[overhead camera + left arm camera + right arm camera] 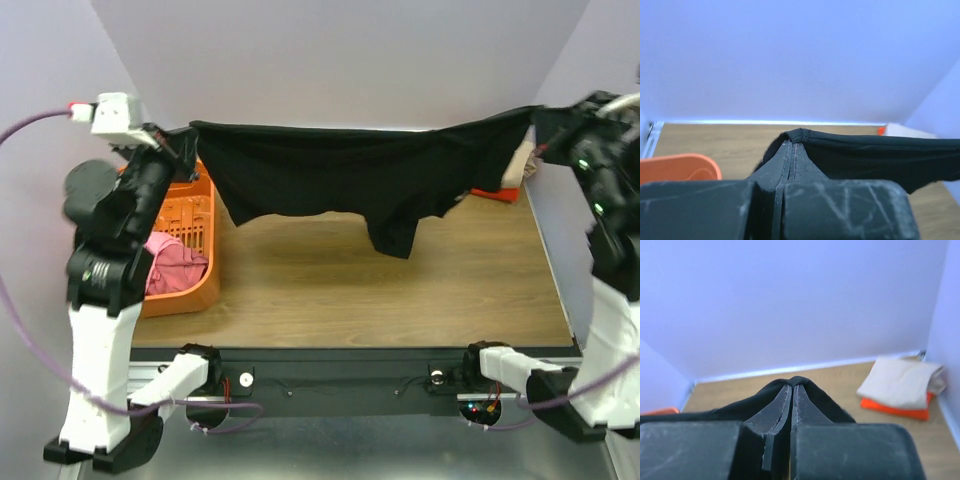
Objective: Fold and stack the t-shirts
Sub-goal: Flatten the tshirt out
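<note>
A black t-shirt hangs stretched in the air across the back of the table, its lower part drooping toward the wood. My left gripper is shut on its left corner, seen as a pinched hem in the left wrist view. My right gripper is shut on the opposite corner, where black cloth wraps the fingertips. A folded tan t-shirt lies on a folded orange t-shirt at the back right.
An orange plastic basket stands at the table's left side with pink cloth inside. The wooden table runs to a dark front rail. Lilac walls close in the back and sides.
</note>
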Robot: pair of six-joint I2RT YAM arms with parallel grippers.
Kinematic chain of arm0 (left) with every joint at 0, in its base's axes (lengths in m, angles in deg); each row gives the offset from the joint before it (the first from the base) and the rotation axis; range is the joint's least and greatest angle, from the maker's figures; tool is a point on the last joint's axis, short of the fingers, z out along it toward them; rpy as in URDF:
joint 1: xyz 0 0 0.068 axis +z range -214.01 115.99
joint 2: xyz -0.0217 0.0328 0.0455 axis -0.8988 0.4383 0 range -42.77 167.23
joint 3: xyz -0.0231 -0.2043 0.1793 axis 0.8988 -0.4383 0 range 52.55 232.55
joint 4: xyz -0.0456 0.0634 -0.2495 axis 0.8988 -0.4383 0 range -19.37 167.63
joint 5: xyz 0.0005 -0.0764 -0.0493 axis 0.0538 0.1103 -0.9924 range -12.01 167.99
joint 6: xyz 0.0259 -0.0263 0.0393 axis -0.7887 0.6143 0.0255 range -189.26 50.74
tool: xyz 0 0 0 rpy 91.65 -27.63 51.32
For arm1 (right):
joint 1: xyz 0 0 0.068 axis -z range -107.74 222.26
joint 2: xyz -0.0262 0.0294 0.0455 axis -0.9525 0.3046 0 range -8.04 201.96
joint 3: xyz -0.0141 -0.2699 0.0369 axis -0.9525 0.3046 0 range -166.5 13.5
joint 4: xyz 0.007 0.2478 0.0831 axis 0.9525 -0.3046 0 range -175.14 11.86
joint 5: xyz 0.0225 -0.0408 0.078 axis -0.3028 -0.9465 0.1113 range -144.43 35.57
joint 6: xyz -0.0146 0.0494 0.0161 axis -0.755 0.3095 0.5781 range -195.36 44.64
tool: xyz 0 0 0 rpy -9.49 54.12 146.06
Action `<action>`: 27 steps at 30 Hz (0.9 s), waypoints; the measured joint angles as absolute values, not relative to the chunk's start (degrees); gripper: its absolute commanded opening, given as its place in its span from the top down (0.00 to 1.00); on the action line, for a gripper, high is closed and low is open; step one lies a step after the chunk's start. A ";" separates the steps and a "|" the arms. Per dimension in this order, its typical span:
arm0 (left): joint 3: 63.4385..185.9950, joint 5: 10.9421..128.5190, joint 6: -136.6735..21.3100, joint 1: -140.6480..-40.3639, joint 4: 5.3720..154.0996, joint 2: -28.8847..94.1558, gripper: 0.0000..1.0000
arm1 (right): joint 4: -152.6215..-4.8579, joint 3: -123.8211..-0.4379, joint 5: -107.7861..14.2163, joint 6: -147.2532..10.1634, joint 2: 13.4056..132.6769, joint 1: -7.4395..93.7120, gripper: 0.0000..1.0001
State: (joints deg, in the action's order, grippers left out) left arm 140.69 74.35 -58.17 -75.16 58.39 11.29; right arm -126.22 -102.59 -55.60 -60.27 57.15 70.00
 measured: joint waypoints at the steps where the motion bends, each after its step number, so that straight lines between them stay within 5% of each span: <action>1: 141.63 73.52 -58.06 -75.16 57.91 10.24 1.00 | -126.15 -103.88 -56.03 -60.66 56.14 70.00 1.00; 13: 152.16 63.31 -56.79 -75.16 52.84 0.21 1.00 | -126.74 -124.51 -58.72 -60.33 53.89 70.00 1.00; 27: 133.82 60.15 -58.93 -75.16 53.12 16.65 1.00 | -123.53 -94.13 -58.50 -58.69 65.32 70.00 1.00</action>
State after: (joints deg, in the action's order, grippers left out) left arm 133.82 60.15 -58.93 -75.16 53.12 16.65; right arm -123.53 -94.13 -58.50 -58.69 65.32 70.00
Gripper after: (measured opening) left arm 0.018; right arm 0.022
